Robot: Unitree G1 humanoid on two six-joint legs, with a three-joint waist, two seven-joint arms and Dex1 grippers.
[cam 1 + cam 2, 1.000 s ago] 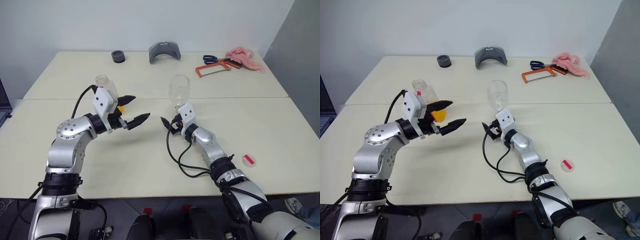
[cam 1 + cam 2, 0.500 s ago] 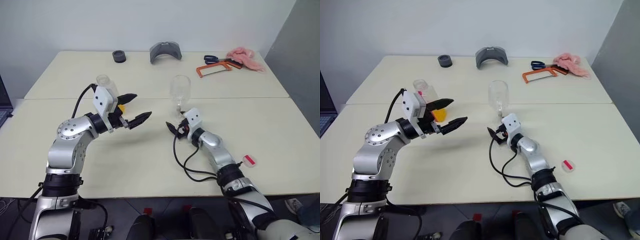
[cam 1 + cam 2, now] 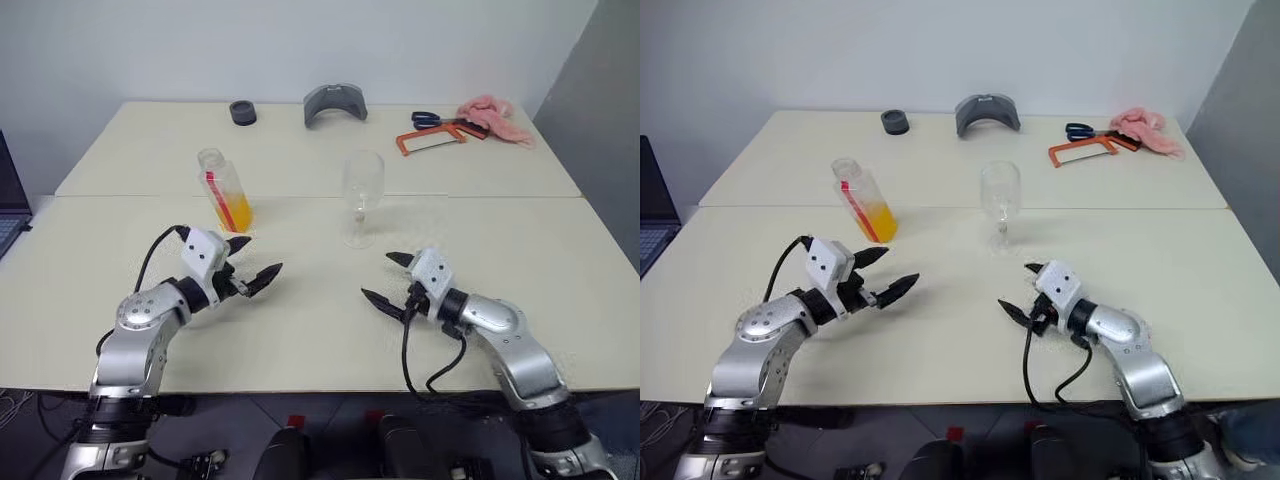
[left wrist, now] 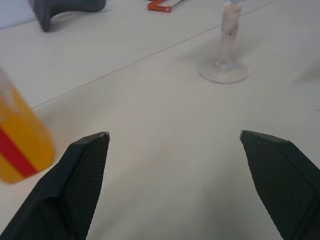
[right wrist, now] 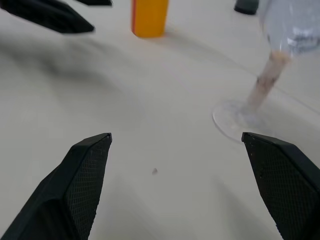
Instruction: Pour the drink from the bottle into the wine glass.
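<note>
Open tabletop (image 3: 300,330) separates bottle (image 3: 224,191) from wine glass (image 3: 362,196).

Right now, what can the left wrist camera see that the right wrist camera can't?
The left wrist view has the grey curved holder and a bit of the orange hacksaw at the back of the table. The right wrist view has the left claw's black fingers, a dark round thing and the wine glass's bowl. Both have the bottle with its orange drink and the wine glass.
</note>
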